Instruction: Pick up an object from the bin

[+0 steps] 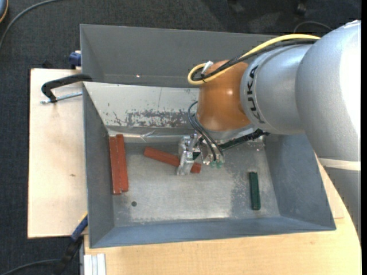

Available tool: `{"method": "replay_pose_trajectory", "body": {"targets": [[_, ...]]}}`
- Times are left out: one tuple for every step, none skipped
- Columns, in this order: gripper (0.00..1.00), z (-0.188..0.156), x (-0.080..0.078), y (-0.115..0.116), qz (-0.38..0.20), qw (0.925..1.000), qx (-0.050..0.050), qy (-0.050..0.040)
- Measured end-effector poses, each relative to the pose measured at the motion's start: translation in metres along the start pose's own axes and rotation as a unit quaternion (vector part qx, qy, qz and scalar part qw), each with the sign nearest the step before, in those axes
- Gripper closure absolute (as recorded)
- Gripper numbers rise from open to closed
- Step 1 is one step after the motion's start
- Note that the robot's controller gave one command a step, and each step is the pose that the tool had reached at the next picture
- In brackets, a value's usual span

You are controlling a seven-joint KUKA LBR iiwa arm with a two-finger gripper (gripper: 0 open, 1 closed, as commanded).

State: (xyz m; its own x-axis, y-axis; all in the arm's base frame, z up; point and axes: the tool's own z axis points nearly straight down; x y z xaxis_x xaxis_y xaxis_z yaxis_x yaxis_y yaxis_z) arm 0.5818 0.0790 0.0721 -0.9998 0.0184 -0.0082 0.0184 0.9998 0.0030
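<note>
Lost part of the thin red-brown stick (159, 155) at mid-bin behind the gripper (187, 164). Saw a short reddish end (196, 168) poking out on the gripper's right, could not confirm it as the same stick. Could not tell contact from hovering there. Lost the back-right corner of the bin (97, 171) under the orange wrist cover (221, 105) and the silver arm (309, 90), itself cropped by the right edge. Could not identify a tiny dark speck (133, 204) front left, too small. Could not make out the small green-tipped parts (217, 162) beside the gripper.
</note>
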Motion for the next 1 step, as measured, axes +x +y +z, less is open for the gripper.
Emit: {"method": "replay_pose_trajectory", "body": {"targets": [[1.0,-0.1307,-0.0066,0.0259,0.015,0.9999,-0.001,-0.0034]]}}
